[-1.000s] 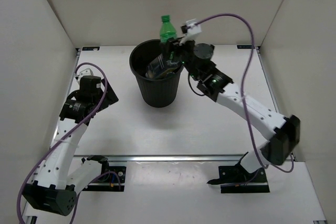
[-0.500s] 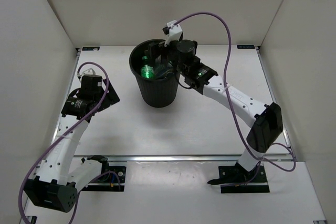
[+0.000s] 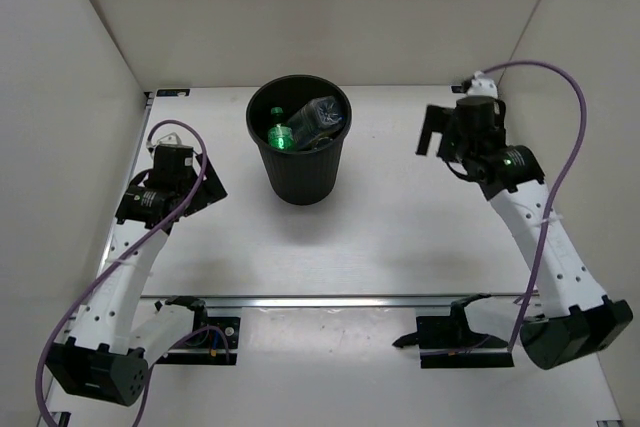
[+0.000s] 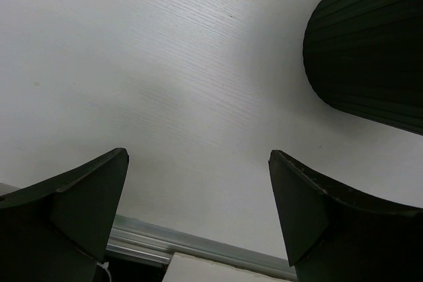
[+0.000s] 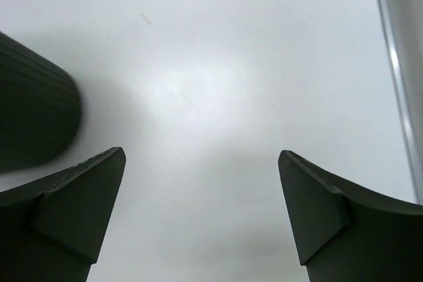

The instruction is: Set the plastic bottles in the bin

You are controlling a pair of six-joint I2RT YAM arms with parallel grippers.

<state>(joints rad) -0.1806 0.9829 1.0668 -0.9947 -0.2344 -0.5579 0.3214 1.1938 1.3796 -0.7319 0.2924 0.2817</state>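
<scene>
The black bin (image 3: 300, 179) stands at the back middle of the table. Inside it lie the plastic bottles: a translucent green one (image 3: 281, 136) and a clear one (image 3: 317, 116) show on top, others are hidden beneath. My right gripper (image 3: 431, 131) hovers well right of the bin, open and empty; in its wrist view the gripper (image 5: 201, 189) frames bare table, the bin wall (image 5: 33, 120) at left. My left gripper (image 3: 207, 179) is open and empty left of the bin. Its wrist view shows the gripper (image 4: 198, 186) over bare table, with the bin (image 4: 370, 51) at upper right.
White enclosure walls close in the table on the left, back and right. An aluminium rail (image 3: 330, 301) runs along the near edge and shows in the left wrist view as the rail (image 4: 198, 246). The right wall's foot (image 5: 396, 64) is close to my right gripper.
My right gripper carried the green bottle over the bin, opened and dropped it in, then swung away to the right. The left arm has barely moved.
</scene>
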